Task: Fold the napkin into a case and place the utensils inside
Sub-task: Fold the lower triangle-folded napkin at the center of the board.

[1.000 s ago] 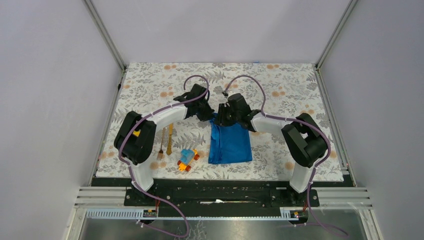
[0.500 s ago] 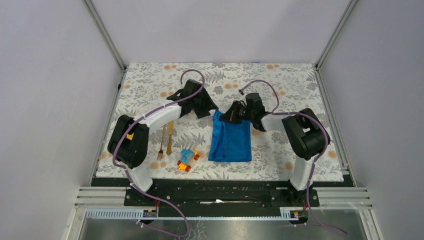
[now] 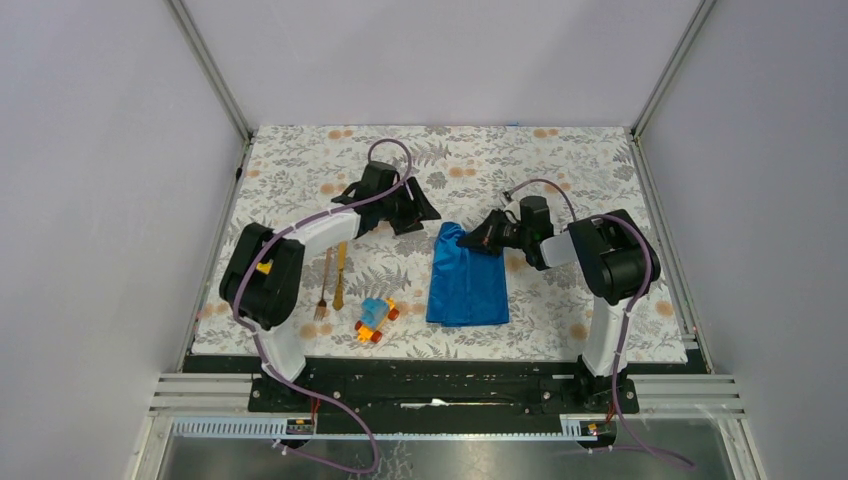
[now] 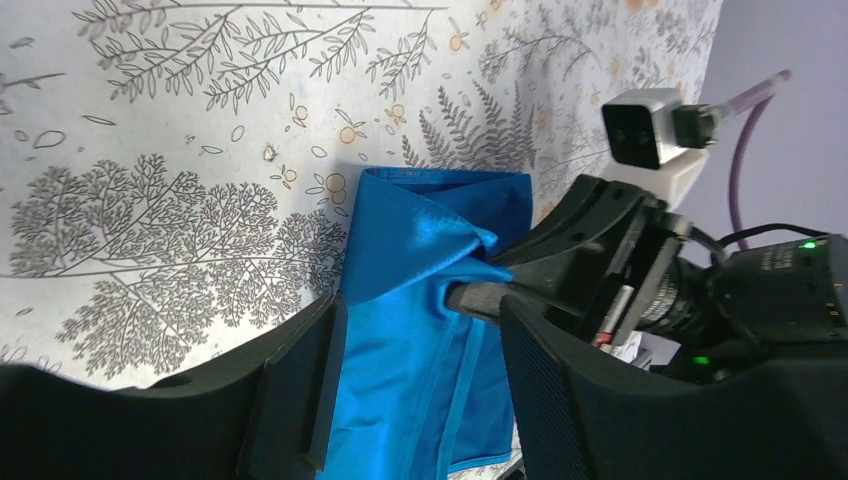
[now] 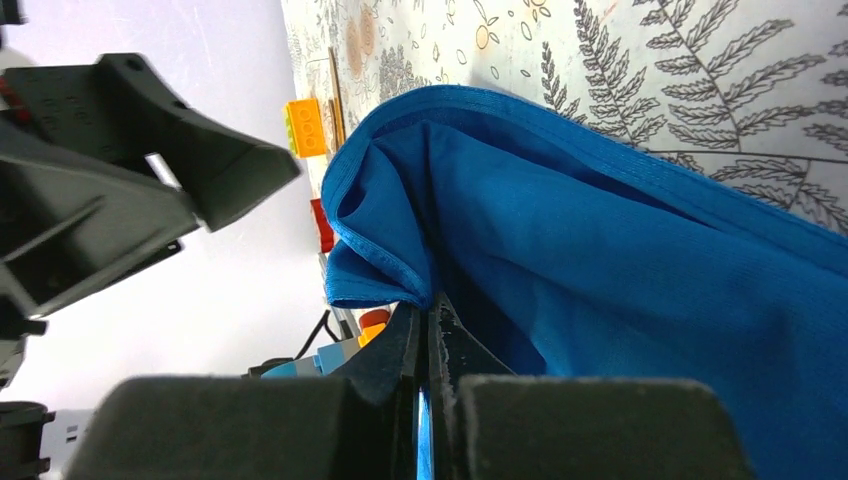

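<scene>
Grey walls enclose a leaf-printed mat (image 3: 560,180). From above, the napkin (image 3: 467,290) lies folded into a strip mid-mat, with the fork (image 3: 322,290) and knife (image 3: 340,278) side by side well to its left, near a toy car (image 3: 375,320). The right gripper (image 3: 482,238) nips the napkin's far edge, while the left gripper (image 3: 415,218) hovers just left of it.

On the left wrist camera, the left gripper (image 4: 420,390) is spread and holds nothing.

On the right wrist camera, the right gripper (image 5: 430,335) is pressed together on a hem of the napkin (image 5: 620,280).

The cloth looks light, limp and slightly slick, so the layers will likely slide. The hemmed corners seem the surest hold.
</scene>
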Controlling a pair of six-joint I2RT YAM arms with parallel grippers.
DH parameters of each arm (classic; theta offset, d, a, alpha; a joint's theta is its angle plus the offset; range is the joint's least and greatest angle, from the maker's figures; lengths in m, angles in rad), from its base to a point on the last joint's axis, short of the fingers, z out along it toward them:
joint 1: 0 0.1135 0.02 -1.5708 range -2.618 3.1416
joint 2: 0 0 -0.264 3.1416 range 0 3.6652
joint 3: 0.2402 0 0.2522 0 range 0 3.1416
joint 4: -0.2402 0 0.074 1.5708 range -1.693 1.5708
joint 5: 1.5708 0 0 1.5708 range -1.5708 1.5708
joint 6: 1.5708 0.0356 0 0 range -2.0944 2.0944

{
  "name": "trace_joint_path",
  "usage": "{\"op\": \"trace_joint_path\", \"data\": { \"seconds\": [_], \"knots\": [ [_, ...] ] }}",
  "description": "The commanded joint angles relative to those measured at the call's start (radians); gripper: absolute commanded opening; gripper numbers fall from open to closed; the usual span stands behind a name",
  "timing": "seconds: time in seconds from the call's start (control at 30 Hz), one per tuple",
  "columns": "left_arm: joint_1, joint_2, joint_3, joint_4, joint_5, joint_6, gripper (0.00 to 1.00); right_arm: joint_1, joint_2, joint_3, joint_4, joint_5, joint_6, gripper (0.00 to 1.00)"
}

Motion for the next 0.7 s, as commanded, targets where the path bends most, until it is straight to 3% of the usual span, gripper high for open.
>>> {"op": "trace_joint_path", "data": {
  "seconds": [0.0, 0.3, 0.5, 0.6, 0.67],
  "knots": [
    [-0.011, 0.058, 0.003, 0.102, 0.074, 0.046, 0.62, -0.026, 0.011, -0.015, 0.065, -0.057, 0.011, 0.00],
    [-0.067, 0.162, 0.066, 0.139, 0.097, 0.073, 0.45, -0.049, 0.026, -0.030, 0.048, -0.058, 0.008, 0.00],
    [-0.072, 0.176, 0.071, 0.134, 0.087, 0.065, 0.47, -0.047, 0.045, 0.032, -0.051, -0.048, -0.068, 0.01],
    [-0.074, 0.183, 0.069, 0.128, 0.092, 0.056, 0.48, -0.047, 0.044, 0.065, -0.108, -0.033, -0.101, 0.07],
    [-0.082, 0.173, 0.066, 0.109, 0.077, 0.064, 0.56, -0.044, 0.027, 0.082, -0.179, -0.015, -0.136, 0.18]
  ]
}}
